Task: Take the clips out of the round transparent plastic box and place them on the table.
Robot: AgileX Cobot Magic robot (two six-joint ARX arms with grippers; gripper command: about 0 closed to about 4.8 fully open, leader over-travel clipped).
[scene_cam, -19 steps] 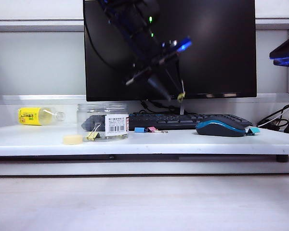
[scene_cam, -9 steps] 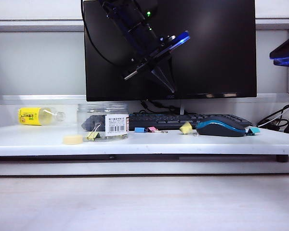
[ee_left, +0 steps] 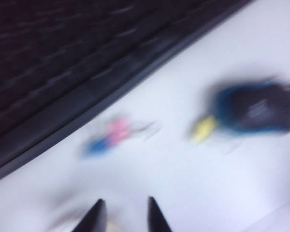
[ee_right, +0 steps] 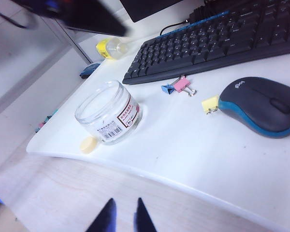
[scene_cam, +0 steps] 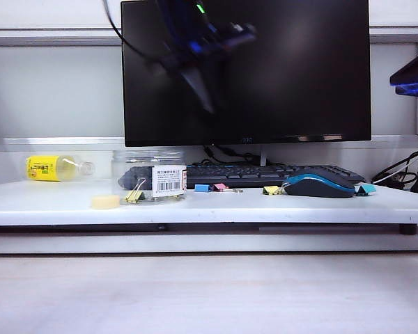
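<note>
The round transparent plastic box [scene_cam: 148,175] [ee_right: 108,112] stands on the left of the white table [scene_cam: 216,207], and one yellow clip [scene_cam: 134,195] shows inside it. On the table lie a blue clip [scene_cam: 202,188] [ee_right: 167,89], a pink clip [scene_cam: 219,186] [ee_right: 182,85] and a yellow clip [scene_cam: 270,189] [ee_right: 210,104] [ee_left: 203,129] beside the mouse. My left gripper [scene_cam: 206,97] [ee_left: 125,203] hangs blurred high before the monitor, open and empty. My right gripper [ee_right: 125,202] hovers off the table's front edge, open, nothing between its fingers.
A black and blue mouse [scene_cam: 319,184] [ee_right: 263,106] lies right of the clips, with a teal clip [scene_cam: 366,188] beyond it. A black keyboard [scene_cam: 265,174] runs behind them, under the monitor [scene_cam: 299,69]. A cream lid [scene_cam: 105,202] and a yellow-labelled bottle [scene_cam: 56,168] lie near the box.
The left gripper let go of the yellow clip, which dropped to the table beside the mouse. The gripper then rose and swung left. The right arm kept still.
</note>
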